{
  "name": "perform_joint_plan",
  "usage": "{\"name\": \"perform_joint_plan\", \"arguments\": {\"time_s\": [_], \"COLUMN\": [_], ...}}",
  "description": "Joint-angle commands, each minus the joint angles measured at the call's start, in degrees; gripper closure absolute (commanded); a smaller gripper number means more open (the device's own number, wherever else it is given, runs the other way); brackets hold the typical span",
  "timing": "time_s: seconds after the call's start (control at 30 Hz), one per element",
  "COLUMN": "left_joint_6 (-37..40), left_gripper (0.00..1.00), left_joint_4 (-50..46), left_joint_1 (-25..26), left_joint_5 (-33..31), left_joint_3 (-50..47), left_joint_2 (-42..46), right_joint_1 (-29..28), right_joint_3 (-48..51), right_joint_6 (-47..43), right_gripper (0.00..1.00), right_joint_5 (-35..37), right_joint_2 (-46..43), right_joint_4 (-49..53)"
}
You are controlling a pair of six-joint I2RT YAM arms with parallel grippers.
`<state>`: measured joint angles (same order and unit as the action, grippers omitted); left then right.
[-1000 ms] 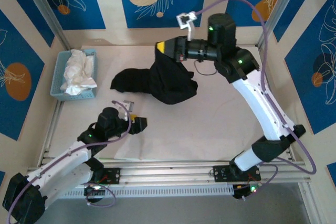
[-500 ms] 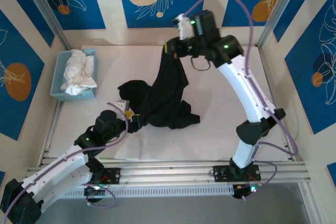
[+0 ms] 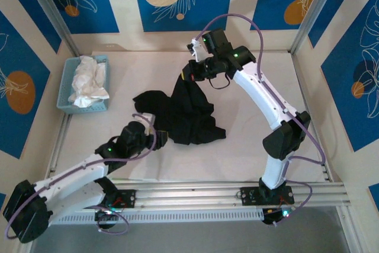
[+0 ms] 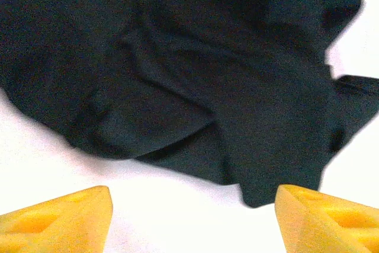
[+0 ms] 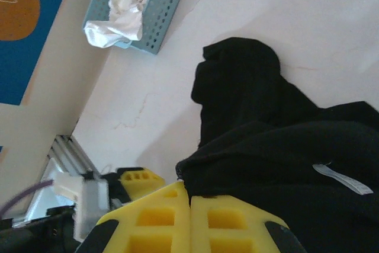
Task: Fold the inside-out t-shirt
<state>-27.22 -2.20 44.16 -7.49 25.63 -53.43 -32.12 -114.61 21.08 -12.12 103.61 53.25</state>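
Note:
The black inside-out t-shirt (image 3: 183,114) lies bunched in the middle of the table, with one edge lifted at the back. My right gripper (image 3: 188,73) is shut on that raised edge, and the cloth hangs down from it. In the right wrist view the yellow fingers (image 5: 189,202) meet on the t-shirt (image 5: 278,146), whose white label (image 5: 334,179) shows. My left gripper (image 3: 160,140) sits low at the shirt's near-left edge. In the left wrist view it is open (image 4: 192,217), with the t-shirt (image 4: 195,81) just beyond its tips and bare table between them.
A blue basket (image 3: 65,94) holding a white cloth garment (image 3: 87,81) stands at the far left; it also appears in the right wrist view (image 5: 160,10). Metal rails (image 3: 195,191) run along the near table edge. Frame posts rise at the back corners.
The right gripper has carried the shirt's edge lower, and the shirt has spread toward the near side. The left gripper has hardly moved and is at the shirt's near edge.

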Motion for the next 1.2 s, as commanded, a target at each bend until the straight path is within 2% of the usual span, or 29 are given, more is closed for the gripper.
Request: {"name": "perform_joint_plan", "arguments": {"time_s": [0.0, 0.2, 0.33, 0.43, 0.5, 0.6, 0.73, 0.97, 1.17], "left_joint_6": [3.82, 5.12, 4.74, 6.17, 7.00, 6.88, 7.37, 8.96, 10.87], "left_gripper": [0.27, 0.26, 0.27, 0.33, 0.46, 0.65, 0.88, 0.90, 0.90], "left_joint_4": [8.08, 12.34, 12.59, 14.60, 13.61, 10.57, 8.91, 3.60, 1.21], "left_joint_1": [4.95, 10.29, 10.73, 10.68, 10.69, 9.96, 6.27, -5.47, -11.65], "left_joint_5": [0.37, -6.81, -12.71, -13.56, -14.88, -20.06, -23.12, -21.51, -16.58], "left_joint_3": [4.10, 11.43, 15.91, 17.78, 19.13, 17.70, 12.07, 8.29, 9.77], "left_joint_2": [-6.52, -23.41, -30.92, -35.15, -36.94, -34.87, -26.74, -15.52, -13.19], "right_joint_1": [-0.26, 0.89, 1.14, 1.76, 2.44, 4.31, 9.55, 15.32, 16.52], "right_joint_3": [-0.67, -1.85, -0.60, 0.72, 1.14, 0.53, 2.23, 7.49, 7.90], "right_joint_6": [1.42, 1.04, 0.95, 1.04, 0.77, -0.55, -0.54, 1.63, 2.47], "right_gripper": [1.00, 1.00, 1.00, 1.00, 1.00, 1.00, 1.00, 1.00, 1.00], "right_joint_5": [-3.96, -3.87, -4.23, -4.18, -3.80, -0.33, 3.49, 3.73, -0.78], "right_joint_2": [-1.08, -1.77, -2.40, -3.35, -3.94, -5.64, -11.35, -21.26, -23.22], "right_joint_4": [-2.56, -2.12, -2.46, -3.04, -2.95, -1.20, -2.48, -10.11, -11.99]}}
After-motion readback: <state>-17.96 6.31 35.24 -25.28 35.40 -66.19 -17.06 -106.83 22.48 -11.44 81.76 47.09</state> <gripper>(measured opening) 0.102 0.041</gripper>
